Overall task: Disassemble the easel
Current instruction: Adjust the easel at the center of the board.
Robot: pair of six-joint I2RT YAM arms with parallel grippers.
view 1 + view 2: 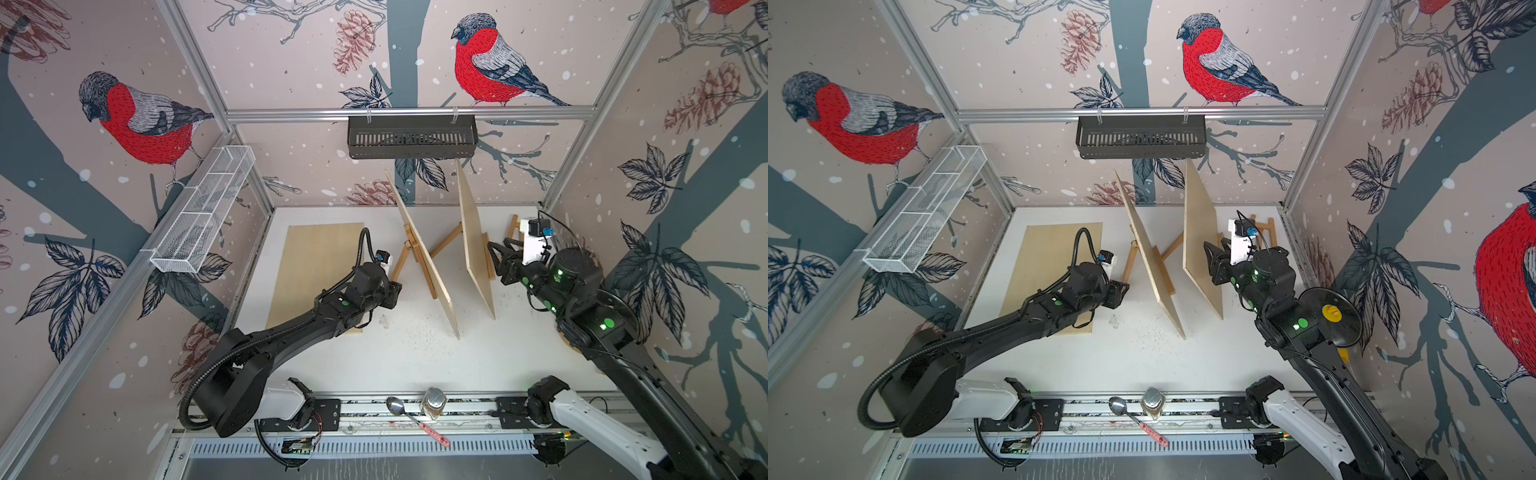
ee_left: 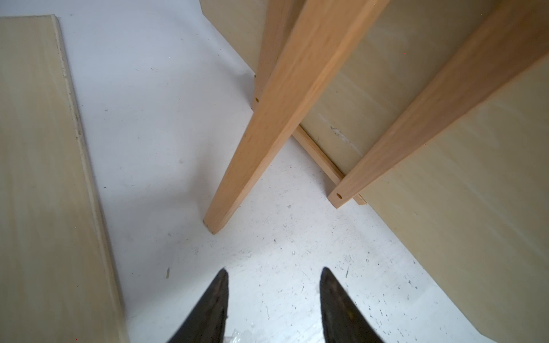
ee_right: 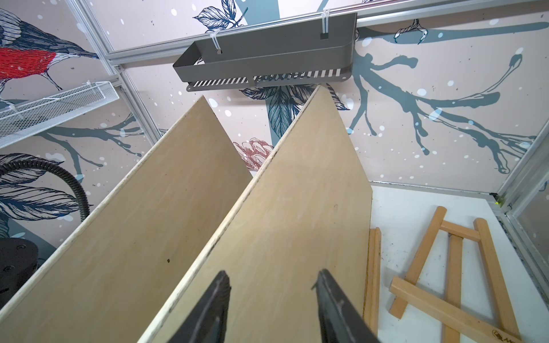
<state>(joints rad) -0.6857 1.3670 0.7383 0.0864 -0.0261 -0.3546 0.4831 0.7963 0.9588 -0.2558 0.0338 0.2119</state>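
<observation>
The easel nearest the left arm is stood upright mid-table and tilted back, with its prop leg slanted down toward the left pincer. A board is leaned on it, long edge run front to back. A second board is propped just beside it, and another easel is laid flat in the far right corner. A third board is laid flat under the left arm. The left pincer is held low, spread, nothing pinched. The right pincer is pointed at the second board's face, spread too, nothing seen between.
</observation>
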